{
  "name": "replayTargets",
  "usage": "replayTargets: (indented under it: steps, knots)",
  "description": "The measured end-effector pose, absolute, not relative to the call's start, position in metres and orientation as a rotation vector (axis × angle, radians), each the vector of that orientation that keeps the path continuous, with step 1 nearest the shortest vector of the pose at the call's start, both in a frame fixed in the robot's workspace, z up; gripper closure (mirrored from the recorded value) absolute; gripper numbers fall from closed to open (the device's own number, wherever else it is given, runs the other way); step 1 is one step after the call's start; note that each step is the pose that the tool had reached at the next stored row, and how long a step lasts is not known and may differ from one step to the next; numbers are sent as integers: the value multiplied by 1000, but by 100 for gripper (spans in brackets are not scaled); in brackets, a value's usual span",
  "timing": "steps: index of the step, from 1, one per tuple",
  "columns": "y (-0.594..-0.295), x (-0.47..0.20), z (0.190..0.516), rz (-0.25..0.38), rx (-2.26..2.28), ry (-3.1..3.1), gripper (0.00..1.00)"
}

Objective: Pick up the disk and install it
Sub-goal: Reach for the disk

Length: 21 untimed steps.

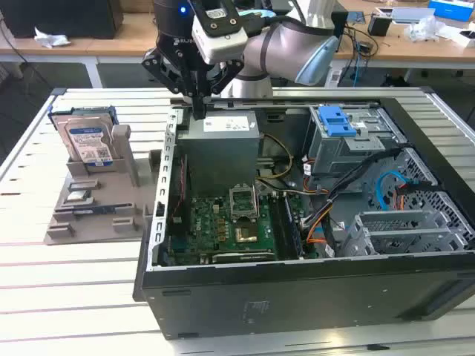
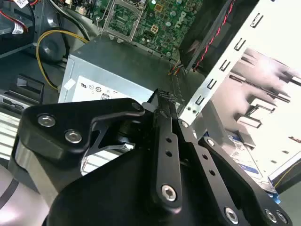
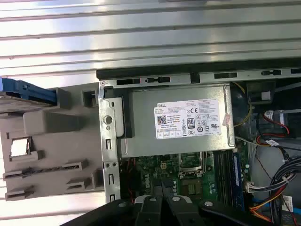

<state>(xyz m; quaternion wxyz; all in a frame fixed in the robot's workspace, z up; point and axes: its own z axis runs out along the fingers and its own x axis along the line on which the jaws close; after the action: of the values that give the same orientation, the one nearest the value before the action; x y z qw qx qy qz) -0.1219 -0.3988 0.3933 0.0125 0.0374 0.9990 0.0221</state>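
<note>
The disk (image 1: 88,141) is a silver hard drive with a white-and-blue label and a blue bracket. It stands upright in a grey holder (image 1: 96,211) on the slatted table, at the exterior view's left of the open computer case. Its label shows in the second wrist view (image 2: 244,153) and its blue edge in the first wrist view (image 3: 28,90). My gripper (image 1: 199,110) hangs over the case's rear corner nearest the holder, just above the power supply (image 1: 223,141). Its black fingers (image 2: 162,100) are shut with nothing between them. It is well apart from the disk.
The open computer case (image 1: 297,297) lies on its side, with the motherboard (image 1: 223,222) exposed. A metal drive cage with a blue latch (image 1: 338,120) sits at the far right of the case, with loose cables beside it. The case's metal wall (image 3: 108,141) stands between holder and power supply.
</note>
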Motion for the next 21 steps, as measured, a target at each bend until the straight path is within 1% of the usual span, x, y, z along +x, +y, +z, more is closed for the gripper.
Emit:
replayTargets:
  steps: [21]
  knots:
    - [-399, -157, 393, 69, 117, 3114, 89]
